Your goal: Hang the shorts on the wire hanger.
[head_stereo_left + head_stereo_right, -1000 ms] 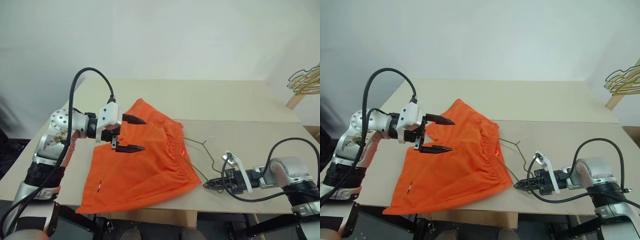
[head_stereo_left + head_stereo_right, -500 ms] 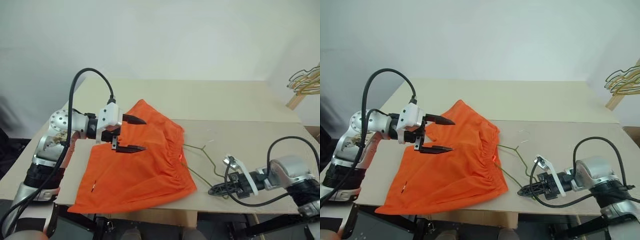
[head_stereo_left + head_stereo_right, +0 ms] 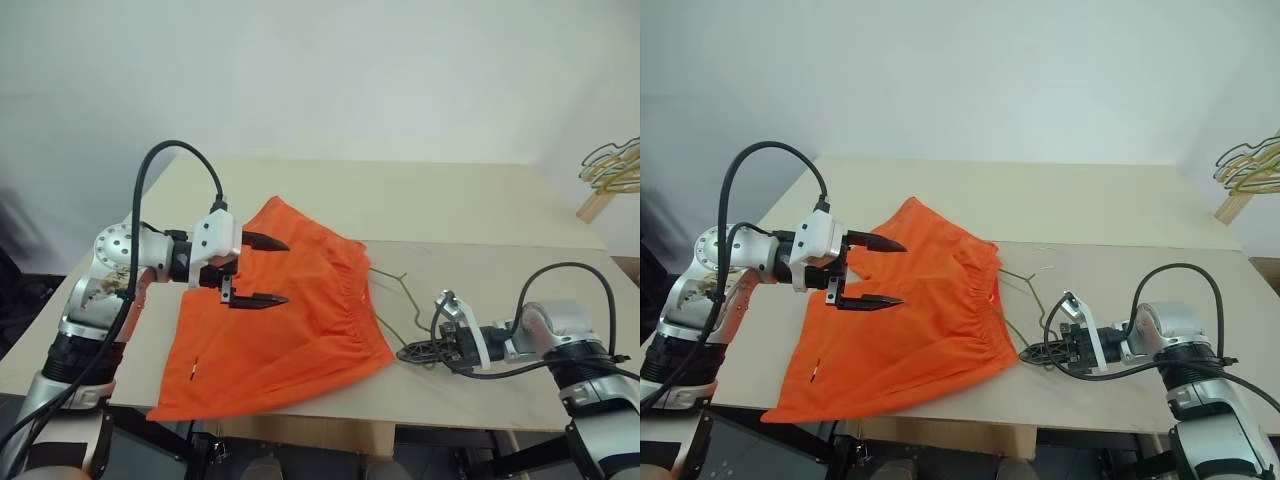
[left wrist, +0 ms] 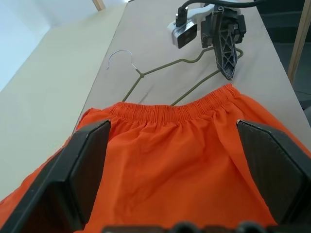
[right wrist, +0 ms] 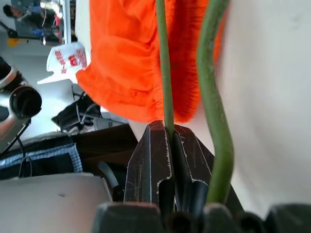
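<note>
The right end effector [image 3: 1028,351], clenched on the wire hanger [image 3: 1025,288], points toward nine o'clock, its tip just beside the gathered waistband of the shorts [image 3: 910,310]. The hanger's long axis runs from that grip up and to the left, its hook end lying on the bare table [image 3: 1090,215]; part of it is hidden under the orange fabric. The left end effector [image 3: 872,271] hovers released above the shorts and is farther from them.
</note>
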You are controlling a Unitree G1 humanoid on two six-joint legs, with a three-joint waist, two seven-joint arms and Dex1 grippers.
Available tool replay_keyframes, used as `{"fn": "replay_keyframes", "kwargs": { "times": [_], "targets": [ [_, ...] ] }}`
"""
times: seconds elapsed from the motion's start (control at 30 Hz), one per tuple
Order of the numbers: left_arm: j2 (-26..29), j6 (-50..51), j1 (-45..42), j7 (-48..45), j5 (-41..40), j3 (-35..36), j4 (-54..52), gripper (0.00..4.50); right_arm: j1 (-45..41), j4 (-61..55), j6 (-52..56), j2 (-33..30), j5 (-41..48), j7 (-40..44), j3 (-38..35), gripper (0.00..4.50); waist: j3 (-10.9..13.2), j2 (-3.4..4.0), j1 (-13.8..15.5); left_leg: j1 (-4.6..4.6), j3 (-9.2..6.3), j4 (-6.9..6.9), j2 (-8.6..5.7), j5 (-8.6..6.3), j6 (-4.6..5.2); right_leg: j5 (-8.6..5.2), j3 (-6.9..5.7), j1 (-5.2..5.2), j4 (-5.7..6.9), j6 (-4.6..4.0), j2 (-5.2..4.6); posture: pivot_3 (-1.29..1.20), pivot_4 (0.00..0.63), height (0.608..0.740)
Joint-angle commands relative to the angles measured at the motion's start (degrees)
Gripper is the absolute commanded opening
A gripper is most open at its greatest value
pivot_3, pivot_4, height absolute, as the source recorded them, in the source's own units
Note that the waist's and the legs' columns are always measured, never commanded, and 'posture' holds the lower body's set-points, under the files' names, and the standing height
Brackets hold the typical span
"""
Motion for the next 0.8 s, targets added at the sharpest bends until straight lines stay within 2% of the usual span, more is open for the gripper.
{"fn": "replay_keyframes", "kwargs": {
  "times": [0.03, 0.2, 0.43, 0.57, 0.8],
  "targets": [
    [0.18, -0.99, -1.85, 0.33, -0.86, 0.96, -0.60, 4.48, -1.23, -0.20, 1.14, 2.01, 1.06, -2.30, -3.46, 0.00, 0.00, -0.01, 0.08, -0.04, 0.00, 0.01, 0.00, 0.00, 0.00, 0.00, 0.00, -0.04, 0.02, -0.01, 0.00, 0.04, 0.000, 0.740],
    [-0.22, -1.21, -2.15, 0.22, -0.69, 0.47, -0.48, 4.48, -5.93, 11.09, 0.38, 8.70, -3.74, -12.70, -8.83, 0.00, -0.01, 0.00, -0.11, -0.02, 0.03, 0.02, -0.02, 0.02, -0.04, 0.02, 0.02, -0.07, 0.10, -0.03, -0.02, 0.04, 0.000, 0.740],
    [0.10, -1.28, -2.33, 0.21, -0.61, 0.78, -0.46, 4.48, -6.33, 12.39, -0.62, 11.51, -3.56, -15.86, -14.26, 0.00, -0.01, -0.01, -0.06, -0.08, 0.03, 0.00, -0.02, 0.03, -0.05, 0.03, 0.03, -0.16, 0.10, -0.04, -0.01, 0.05, 0.000, 0.740],
    [0.19, -1.34, -2.39, 0.38, -0.43, 0.83, -0.43, 4.48, -3.65, 4.98, -3.51, 11.19, -2.52, -14.64, -14.65, 0.00, -0.02, 0.00, -0.02, -0.08, 0.02, -0.02, -0.01, 0.03, -0.05, 0.02, 0.03, -0.20, 0.14, -0.05, 0.02, 0.05, 0.000, 0.740],
    [-0.50, -3.15, -5.63, 0.42, 0.35, 0.71, 3.27, 4.48, 6.26, -21.09, -17.62, 5.78, -6.21, -16.30, -13.78, 0.00, -0.01, 0.01, 0.09, -0.30, 0.03, 0.01, -0.02, 0.03, -0.05, 0.02, 0.04, -0.41, 0.15, -0.04, -0.03, 0.01, 0.000, 0.740]
  ]
}}
